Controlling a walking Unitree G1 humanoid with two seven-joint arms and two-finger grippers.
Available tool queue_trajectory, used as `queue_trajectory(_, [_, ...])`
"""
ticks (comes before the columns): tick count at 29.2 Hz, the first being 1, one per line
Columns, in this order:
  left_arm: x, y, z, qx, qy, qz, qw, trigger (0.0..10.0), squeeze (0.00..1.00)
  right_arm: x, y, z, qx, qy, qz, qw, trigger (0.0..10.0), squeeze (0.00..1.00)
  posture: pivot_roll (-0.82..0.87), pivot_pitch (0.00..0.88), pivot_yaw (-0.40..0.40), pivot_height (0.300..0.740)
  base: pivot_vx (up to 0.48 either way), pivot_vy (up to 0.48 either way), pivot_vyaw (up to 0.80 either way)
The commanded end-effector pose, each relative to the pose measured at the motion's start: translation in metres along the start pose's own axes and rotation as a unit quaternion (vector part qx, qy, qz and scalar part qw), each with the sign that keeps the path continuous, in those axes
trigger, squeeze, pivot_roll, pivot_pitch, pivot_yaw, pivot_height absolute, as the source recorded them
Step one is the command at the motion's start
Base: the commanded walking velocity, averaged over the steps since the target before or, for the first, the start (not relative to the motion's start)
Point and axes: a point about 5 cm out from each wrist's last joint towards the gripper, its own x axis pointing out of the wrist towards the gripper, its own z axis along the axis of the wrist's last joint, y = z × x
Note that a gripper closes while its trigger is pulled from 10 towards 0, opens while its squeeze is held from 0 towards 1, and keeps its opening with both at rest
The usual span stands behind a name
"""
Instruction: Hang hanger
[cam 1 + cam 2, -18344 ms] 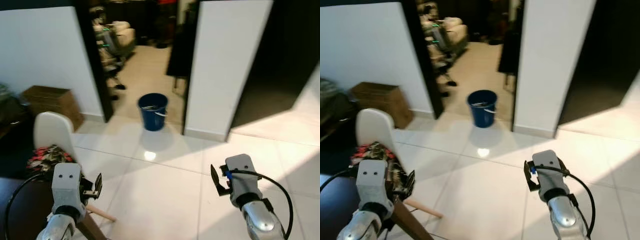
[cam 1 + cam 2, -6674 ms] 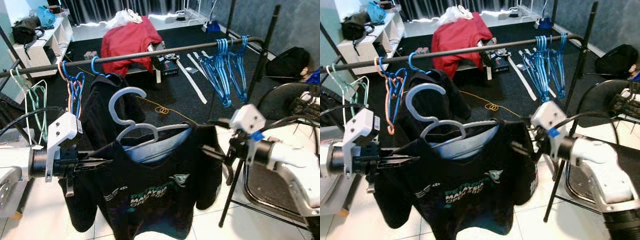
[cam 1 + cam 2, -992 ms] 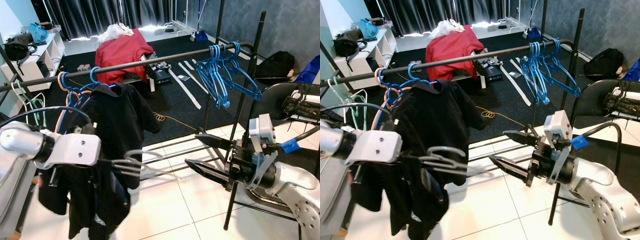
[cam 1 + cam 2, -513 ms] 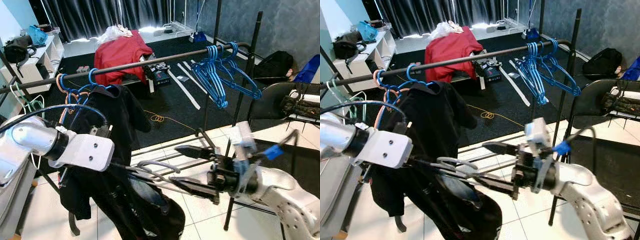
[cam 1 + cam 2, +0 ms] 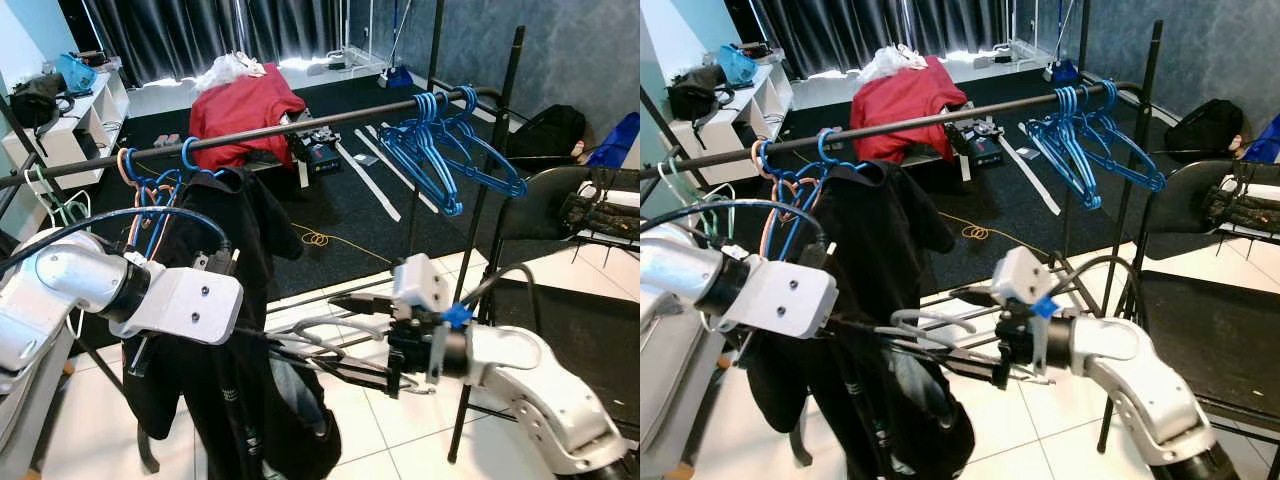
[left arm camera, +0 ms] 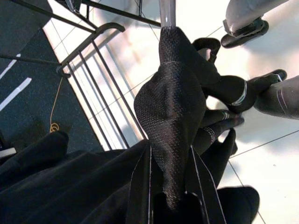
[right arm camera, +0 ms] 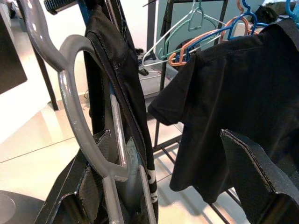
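Hanger [image 5: 320, 335], grey plastic with a black shirt [image 5: 265, 400] draped on it, sits low in front of me between the two arms, well below the black rail [image 5: 260, 132] of the clothes rack. My left tool [image 5: 300, 352] reaches in from the left with its two long fingers pressed onto the shirt and hanger; the left wrist view shows black fabric bunched between the pads. My right tool [image 5: 345, 335] comes in from the right, pointing left toward the hanger's hook; its fingers are spread, one above and one below the grey hook, and the right wrist view shows the hook [image 7: 79, 107] lying against one finger while the other stands well apart. On the rail, another black garment [image 5: 235, 240] hangs near the left on a blue hanger beside a few orange and blue ones [image 5: 150, 190], and a bunch of empty blue hangers [image 5: 445, 150] hangs near the right end. Far behind, a red cloth [image 5: 240, 100] lies over something on the dark carpet
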Motion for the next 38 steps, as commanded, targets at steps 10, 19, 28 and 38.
queue_trajectory(10, [0.002,0.004,0.014,0.02,-0.024,-0.007,0.999,10.0,0.0,0.014,-0.005,0.006,-0.003,-0.032,-0.021,0.999,0.0,0.0,-0.12,0.0,0.116,0.74,0.0,0.0,0.0])
queue_trajectory(19, [0.008,0.005,0.023,0.039,-0.056,-0.01,0.998,10.0,0.0,0.018,0.0,0.008,0.004,-0.057,-0.001,0.998,0.0,0.0,-0.12,0.0,0.117,0.74,0.0,0.0,0.0])
queue_trajectory(28, [0.002,0.009,0.025,-0.012,-0.117,-0.03,0.993,10.0,1.0,0.017,-0.001,0.011,0.001,-0.066,-0.004,0.998,0.0,0.0,-0.12,0.0,0.12,0.74,0.0,0.0,0.0])
queue_trajectory(38, [-0.038,0.029,0.014,-0.067,-0.197,0.078,0.975,10.0,1.0,0.009,-0.006,0.019,-0.006,-0.08,-0.013,0.997,0.0,0.0,-0.13,0.0,0.12,0.74,0.0,0.0,0.0])
